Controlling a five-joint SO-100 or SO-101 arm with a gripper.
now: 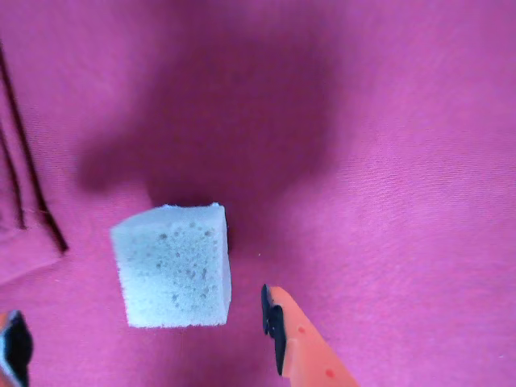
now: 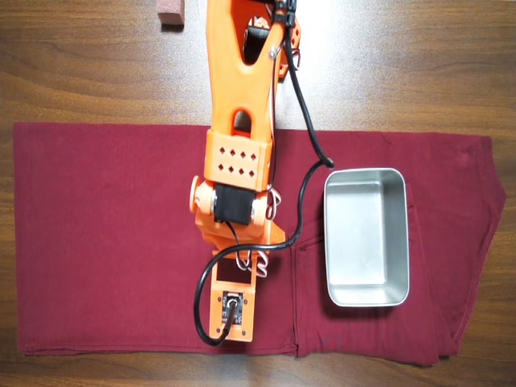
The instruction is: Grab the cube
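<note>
The cube [image 1: 172, 266] is a small pale grey block with a sponge-like pitted surface. It lies on the dark red cloth [image 1: 387, 161] in the wrist view. My gripper [image 1: 141, 316] is open, with one orange finger [image 1: 298, 339] just right of the cube's near edge and the other finger [image 1: 14, 347] far to its left. The jaws stand on either side of the cube and do not touch it. In the overhead view the orange arm [image 2: 238, 169] reaches down over the cloth [image 2: 105, 242] and hides both the cube and the fingers.
A metal tray [image 2: 332, 242] stands empty on the cloth to the right of the arm in the overhead view. A reddish-brown block [image 2: 170, 12] sits on the wooden table [image 2: 419, 64] at the top. A dark seam [image 1: 32, 177] runs down the left of the wrist view.
</note>
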